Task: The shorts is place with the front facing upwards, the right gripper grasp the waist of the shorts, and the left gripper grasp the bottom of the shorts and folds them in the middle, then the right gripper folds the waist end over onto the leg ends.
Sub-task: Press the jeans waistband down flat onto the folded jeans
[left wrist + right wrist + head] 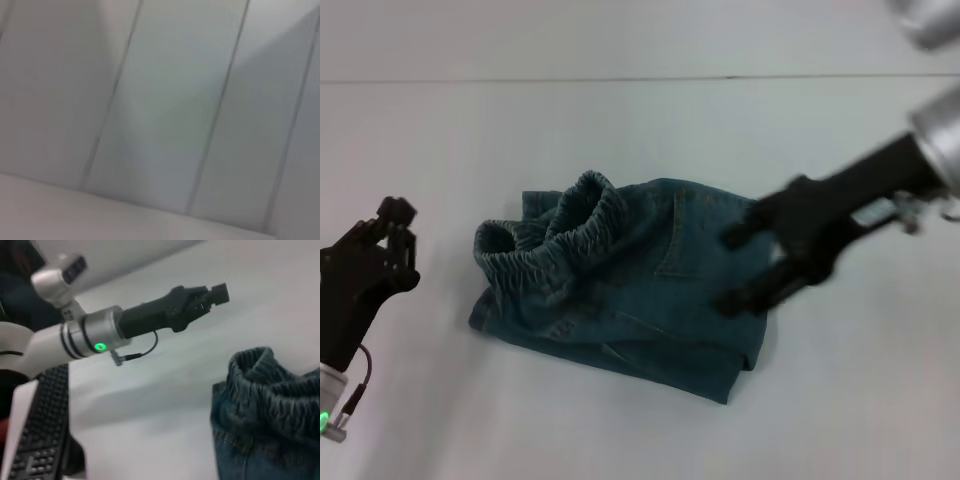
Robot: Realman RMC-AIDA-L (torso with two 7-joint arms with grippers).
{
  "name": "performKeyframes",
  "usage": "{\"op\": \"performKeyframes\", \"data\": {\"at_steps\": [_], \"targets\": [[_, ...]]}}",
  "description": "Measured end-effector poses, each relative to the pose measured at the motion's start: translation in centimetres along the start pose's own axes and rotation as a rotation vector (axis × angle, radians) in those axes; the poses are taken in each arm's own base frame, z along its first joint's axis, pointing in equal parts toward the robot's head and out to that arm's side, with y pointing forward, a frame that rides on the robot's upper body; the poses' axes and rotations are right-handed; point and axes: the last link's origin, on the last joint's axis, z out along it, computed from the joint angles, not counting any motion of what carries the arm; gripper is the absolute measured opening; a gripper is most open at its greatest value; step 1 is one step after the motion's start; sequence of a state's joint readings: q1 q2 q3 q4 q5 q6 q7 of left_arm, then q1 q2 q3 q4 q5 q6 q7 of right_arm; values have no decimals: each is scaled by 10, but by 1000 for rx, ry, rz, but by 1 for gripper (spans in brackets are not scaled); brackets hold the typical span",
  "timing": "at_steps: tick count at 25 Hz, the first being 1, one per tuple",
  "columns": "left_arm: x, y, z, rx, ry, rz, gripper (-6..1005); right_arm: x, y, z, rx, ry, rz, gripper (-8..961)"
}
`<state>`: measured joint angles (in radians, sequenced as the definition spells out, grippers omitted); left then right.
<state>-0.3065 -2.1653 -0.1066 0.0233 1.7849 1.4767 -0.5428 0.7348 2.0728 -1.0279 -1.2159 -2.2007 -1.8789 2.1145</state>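
A pale grey-white tabletop [620,430] fills the scene, with a light panelled wall behind it. At its middle lies the pair of blue denim shorts with an elastic ruffled waistband [620,285], already bundled into a compact folded heap; the gathered waistband [555,235] sits bunched on top toward the robot's left, so the final fold looks done or nearly so. On the robot's right side of the shorts, the black right gripper [748,268] hovers at the cloth's edge with its two fingers spread apart and, as far as the blur allows, nothing between them. Well clear of the shorts on their other side, the black left gripper [390,232] is moving with its fingers drawn together, empty. To finish well, the right gripper should lift straight away from the denim without snagging a layer, leaving the stack undisturbed; the waistband is puffy and might spring the fold open.
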Motion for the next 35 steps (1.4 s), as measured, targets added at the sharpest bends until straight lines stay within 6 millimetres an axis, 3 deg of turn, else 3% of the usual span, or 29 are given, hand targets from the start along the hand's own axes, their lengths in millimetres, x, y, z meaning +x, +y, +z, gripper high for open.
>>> {"op": "performKeyframes", "data": {"at_steps": [6,10,14,19,28,35], "targets": [[22,-4,2,-252,-91,-117,74,66,3,-29,15,-130,79,946],[48,0,10,-482,-201,-99,252,97,2,-42,44,-185,134,946],[62,14,27,-658,-335,-82,413,117,0,-48,47,-224,167,945],[65,39,53,-827,-488,-86,611,133,-1,-55,63,-259,182,945],[32,76,88,-870,-665,-60,934,140,-3,-57,73,-277,175,945],[20,69,99,-762,-682,-35,933,137,-4,-55,73,-280,162,945]]}}
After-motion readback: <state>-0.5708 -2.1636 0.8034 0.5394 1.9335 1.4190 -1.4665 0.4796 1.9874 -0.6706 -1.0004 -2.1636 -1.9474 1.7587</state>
